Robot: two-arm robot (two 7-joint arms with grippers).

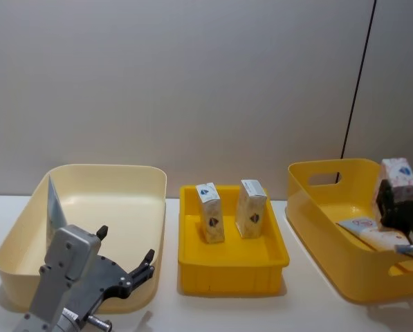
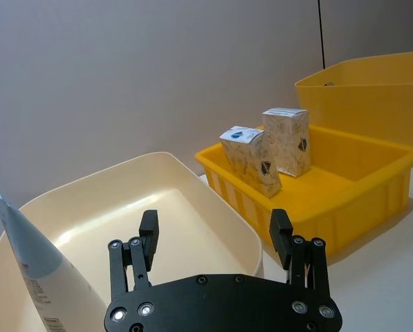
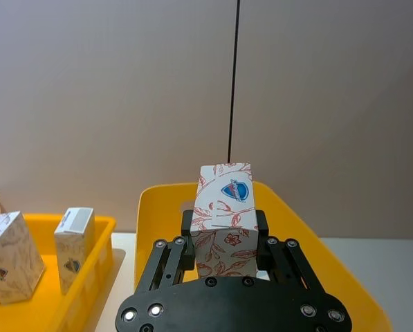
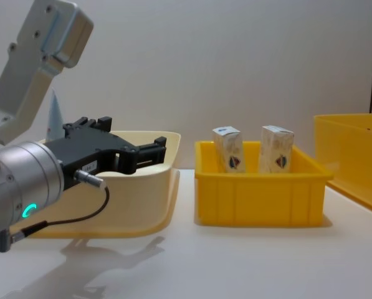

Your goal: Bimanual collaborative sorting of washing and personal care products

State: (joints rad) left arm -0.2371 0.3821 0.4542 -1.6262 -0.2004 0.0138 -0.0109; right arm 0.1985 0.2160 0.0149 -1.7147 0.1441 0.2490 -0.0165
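Note:
My right gripper point(image 3: 223, 232) is shut on a small white carton point(image 3: 224, 200) with a red leaf print and a blue badge. It holds the carton point(image 1: 398, 177) upright above the big yellow bin point(image 1: 310, 197) on the right. A pale squeeze tube point(image 1: 373, 236) lies in that bin. Two more cartons point(image 1: 209, 211) point(image 1: 251, 207) stand in the small yellow tray point(image 1: 230, 266) in the middle. Another tube point(image 1: 53, 206) leans in the cream bin point(image 1: 113, 173) on the left. Over that bin's near edge my left gripper point(image 1: 125, 249) hangs open and empty, the tube point(image 2: 26, 266) beside it.
The three containers stand in a row on a white table, with narrow gaps between them. A plain grey wall runs close behind. White table surface shows in front of the tray point(image 4: 260, 261).

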